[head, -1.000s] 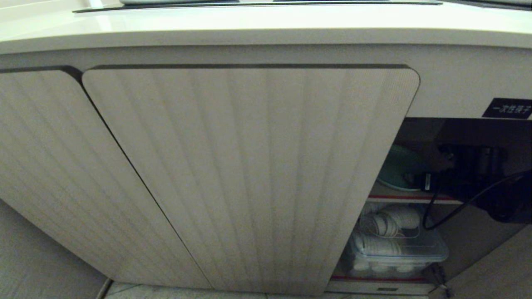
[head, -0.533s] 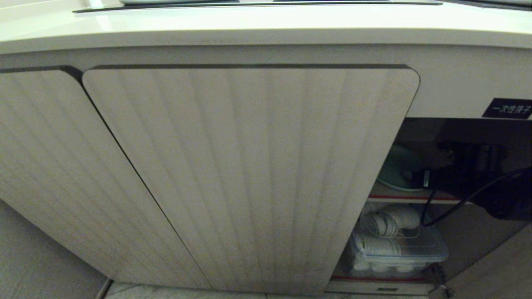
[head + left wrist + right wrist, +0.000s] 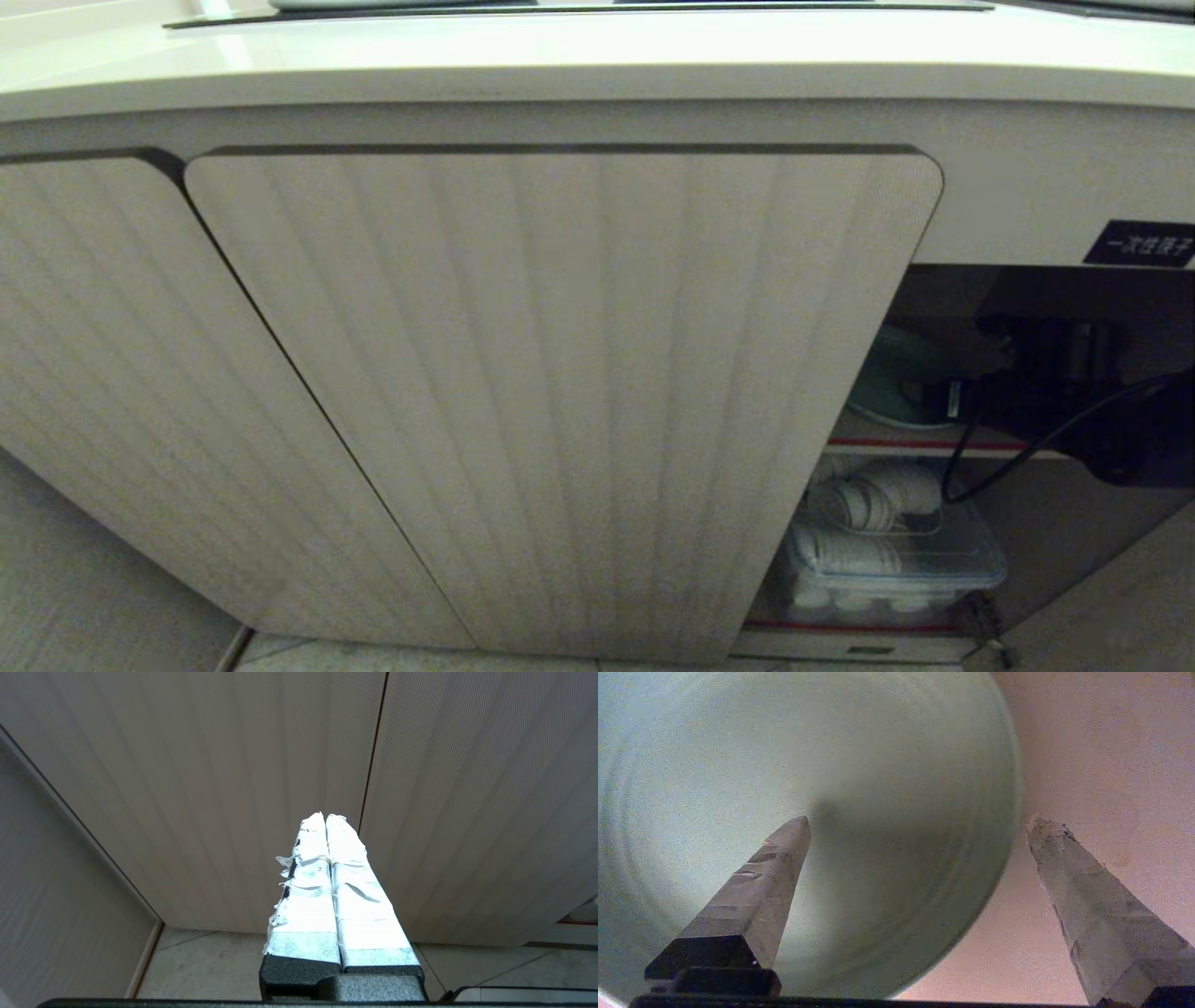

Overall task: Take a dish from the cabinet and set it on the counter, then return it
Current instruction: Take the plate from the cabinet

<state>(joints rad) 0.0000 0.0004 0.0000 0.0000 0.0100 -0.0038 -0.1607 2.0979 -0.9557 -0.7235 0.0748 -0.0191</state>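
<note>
Reaching into the cabinet (image 3: 560, 392) under the counter (image 3: 597, 56)

Lying on the upper inner shelf (image 3: 924, 445) at the open right end of the cabinet: the dish (image 3: 887, 383), with the right gripper (image 3: 915, 826) spreading wide just above it, one fingertip over its face, the other past its rim. Sitting below that shelf: a bin (image 3: 896, 560) holding stacked small dishes. Hanging above the opening: a label (image 3: 1141, 245). Pointing at the closed doors on the left, near the floor (image 3: 210, 966): the left gripper (image 3: 325, 817), pressed together.
</note>
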